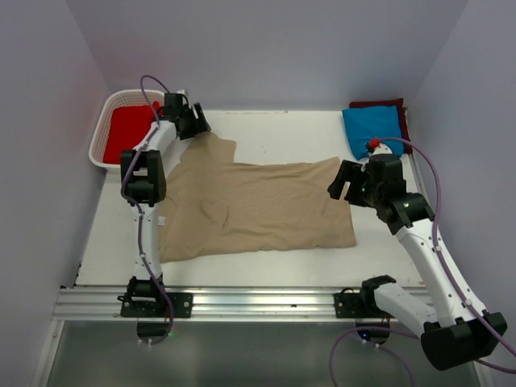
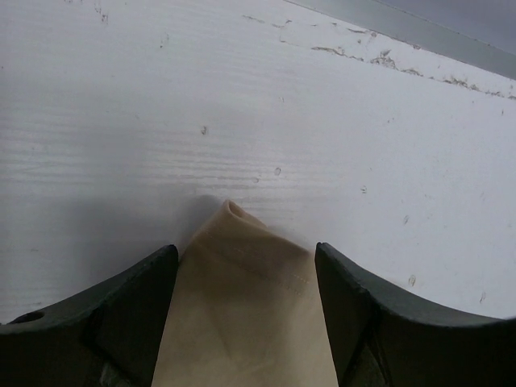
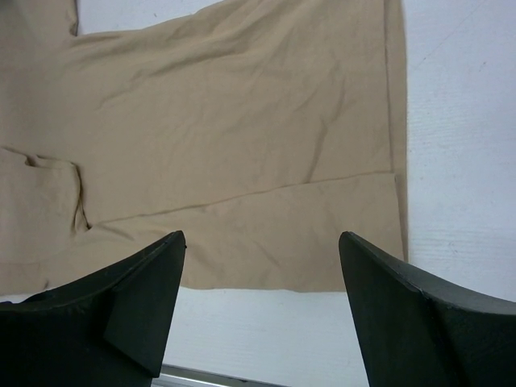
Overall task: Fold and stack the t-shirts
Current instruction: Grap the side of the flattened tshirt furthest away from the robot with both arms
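**Fold begun**

I see the tan t-shirt (image 1: 258, 210) partly folded mid-frame, a blue t-shirt (image 1: 372, 129) folded upper right. My left gripper (image 2: 246, 254) straddles a sleeve tip (image 2: 234, 214) upper left, jaws apart; my right gripper (image 3: 262, 238) hovers open over the hem (image 3: 395, 121). Next, I'd pinch both edges.

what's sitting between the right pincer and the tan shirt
Nothing visible. The right pincer is open over an edge of the tan shirt, and its wrist view shows only cloth and bare table below it.
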Robot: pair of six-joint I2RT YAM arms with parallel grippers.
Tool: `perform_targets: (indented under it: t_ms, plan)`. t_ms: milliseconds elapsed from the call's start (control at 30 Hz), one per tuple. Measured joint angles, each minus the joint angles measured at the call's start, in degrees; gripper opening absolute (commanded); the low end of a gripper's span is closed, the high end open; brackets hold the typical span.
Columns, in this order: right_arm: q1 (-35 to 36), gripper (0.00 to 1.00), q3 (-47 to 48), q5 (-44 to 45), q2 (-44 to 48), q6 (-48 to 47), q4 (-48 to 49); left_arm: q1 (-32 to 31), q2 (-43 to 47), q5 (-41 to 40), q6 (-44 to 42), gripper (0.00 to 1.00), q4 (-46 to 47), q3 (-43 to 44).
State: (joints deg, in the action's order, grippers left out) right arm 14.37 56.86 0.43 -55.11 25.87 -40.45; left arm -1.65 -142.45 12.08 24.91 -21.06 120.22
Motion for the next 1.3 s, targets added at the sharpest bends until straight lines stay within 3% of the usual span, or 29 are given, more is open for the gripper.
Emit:
perform_targets:
  t_ms: [167, 233, 367, 733, 933, 967, 1000, 1067, 1233, 1300]
  plan:
    - [0.0, 0.76, 0.0, 0.02, -0.74, 0.02, -0.28, 0.66, -1.2, 1.27, 0.98, 0.73, 2.45, 0.28]
    - [0.0, 0.65, -0.04, 0.02, -1.07, -0.02, -0.28, 0.87, -1.46, 1.75, 1.38, 0.71, 3.34, 0.31]
    - [0.0, 0.45, -0.31, 0.0, -1.2, -0.07, -0.28, 1.33, -2.21, 3.26, 2.93, 0.54, 5.35, 0.31]
    - [0.0, 0.4, -0.42, 0.02, -2.27, 0.2, -0.26, 3.41, -3.21, 7.26, 6.01, 0.25, 7.93, -0.9]
    - [0.0, 0.36, -1.16, 0.42, -2.47, 0.17, -0.11, 3.58, -3.21, 8.85, 6.4, 0.0, 8.44, -1.75]
    - [0.0, 0.31, -1.18, 0.76, -2.78, 0.2, -0.02, 3.63, -3.21, 9.25, 6.62, 0.0, 8.57, -1.97]
    - [0.0, 0.17, -1.18, 1.57, -3.32, 0.17, 0.28, 3.67, -3.21, 9.6, 6.64, 0.0, 8.7, -2.01]
    - [0.04, 0.0, -1.16, 3.48, -5.05, 0.11, 1.22, 3.8, -3.21, 10.29, 7.02, 0.0, 9.33, -2.36]
    - [0.02, 0.01, 1.38, 10.43, -15.58, 1.14, 2.97, 4.44, -2.27, 12.61, 7.65, 0.0, 12.61, -5.44]
    - [-0.07, 0.49, 3.74, 13.2, -21.38, 2.12, 4.57, 4.66, -1.62, 13.16, 7.67, 0.0, 12.72, -6.23]
